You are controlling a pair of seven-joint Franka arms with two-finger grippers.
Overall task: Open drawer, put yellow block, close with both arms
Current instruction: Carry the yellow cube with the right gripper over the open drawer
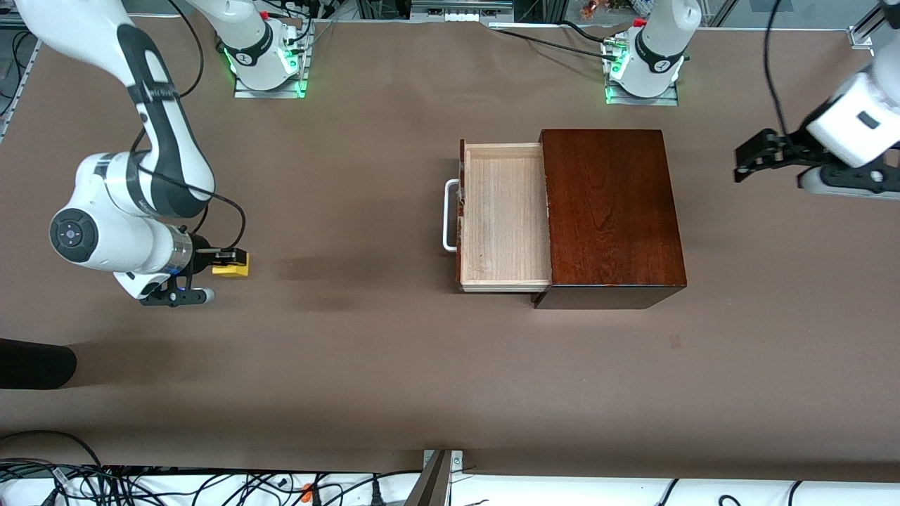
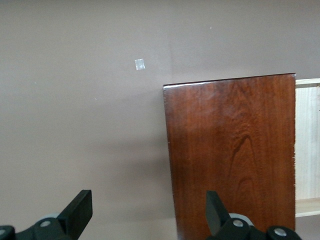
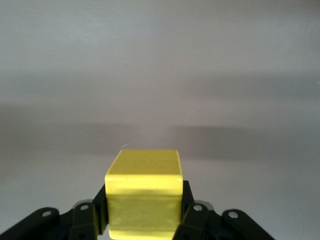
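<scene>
Low, right pincer (image 1: 235, 263) grips yellow block (image 1: 230, 266) — left pincer (image 1: 752, 160) waits, spread.

We see the yellow block (image 3: 144, 192) pinched between the black fingers (image 3: 95, 215) of the right gripper (image 3: 144, 217), one finger pressed on each side face. Its top face and near face show, edges square to us. Past it lies only the plain brown table (image 3: 160, 75), with a faint darker band across.
</scene>
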